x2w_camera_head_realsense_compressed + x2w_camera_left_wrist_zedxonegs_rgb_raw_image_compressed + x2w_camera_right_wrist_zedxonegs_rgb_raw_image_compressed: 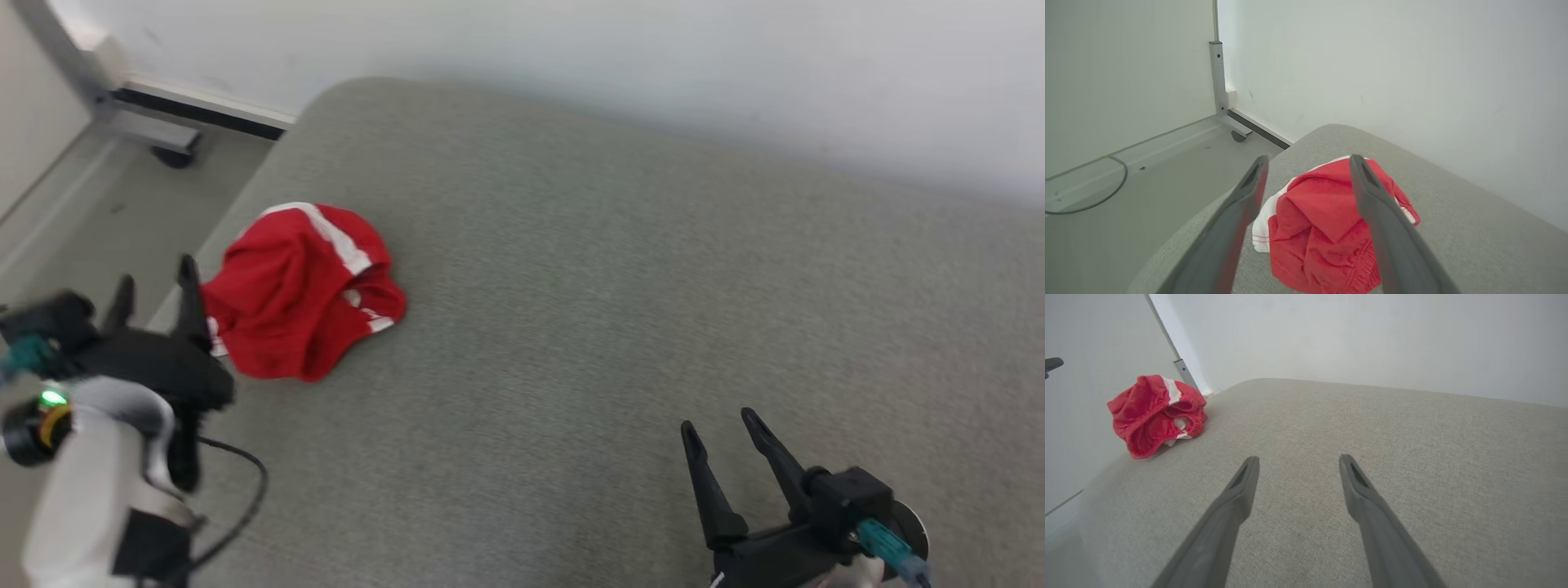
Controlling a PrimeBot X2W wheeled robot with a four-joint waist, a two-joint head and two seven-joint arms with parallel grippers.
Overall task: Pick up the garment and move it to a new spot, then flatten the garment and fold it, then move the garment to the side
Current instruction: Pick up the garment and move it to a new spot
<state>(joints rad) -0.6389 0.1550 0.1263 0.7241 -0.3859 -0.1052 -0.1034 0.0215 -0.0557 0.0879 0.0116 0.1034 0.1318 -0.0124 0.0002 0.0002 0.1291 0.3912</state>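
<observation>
The garment point(302, 294) is a crumpled red piece with white stripes, lying near the left edge of the grey fabric surface point(620, 310). My left gripper point(155, 282) hovers open just left of it, its fingertips beside the cloth and nothing between them. In the left wrist view the garment point(1323, 224) sits ahead, seen between the spread fingers of that gripper point(1308, 161). My right gripper point(718, 425) stands open at the lower right, far from the cloth. From the right wrist view the garment point(1155, 414) lies at the far left, and the right gripper point(1296, 459) is over bare fabric.
A white wall point(653, 65) runs behind the grey surface. Left of the surface's edge the floor point(122, 212) drops away, with a metal frame leg and caster point(171, 151). A cable point(1106, 192) lies on the floor. A dark cable point(245, 490) hangs from my left arm.
</observation>
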